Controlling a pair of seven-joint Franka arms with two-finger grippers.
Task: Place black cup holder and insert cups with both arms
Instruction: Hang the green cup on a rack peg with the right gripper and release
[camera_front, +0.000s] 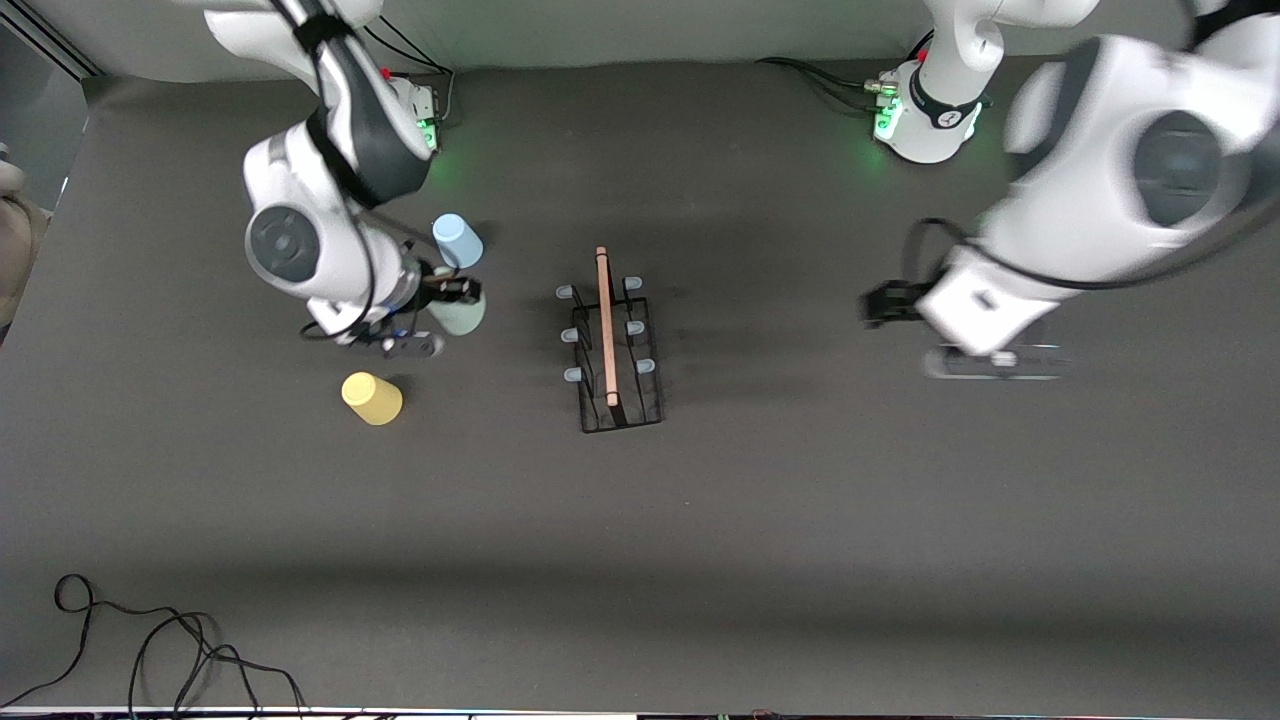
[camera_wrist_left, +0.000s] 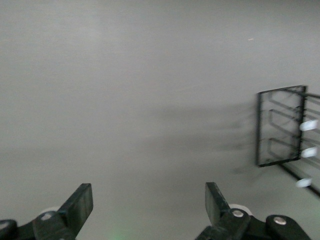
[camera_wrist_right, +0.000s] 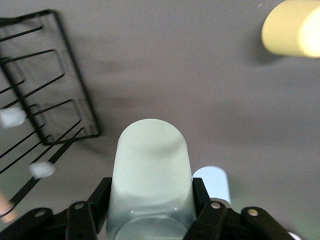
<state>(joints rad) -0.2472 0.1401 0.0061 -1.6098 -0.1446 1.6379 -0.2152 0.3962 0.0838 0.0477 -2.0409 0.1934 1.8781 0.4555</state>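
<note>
- The black cup holder (camera_front: 612, 345) stands upright near the middle of the dark table (camera_front: 800, 520), its wooden rod handle (camera_front: 606, 325) running along its length between two rows of pale-tipped prongs.
- The right gripper (camera_wrist_right: 150, 210) pinches the pale green cup (camera_wrist_right: 150, 175) between its fingers, beside the holder toward the right arm's end of the table; the cup is lifted off the surface.
- The pale blue cup (camera_front: 457, 240) sits farther from the front camera than the holder, toward the right arm's end.
- The yellow cup (camera_front: 372, 397) sits toward that same end, level with the holder's camera-side end.
- The left gripper (camera_wrist_left: 149, 206) hangs over bare table toward the left arm's end from the holder, fingers spread wide and holding nothing.
</note>
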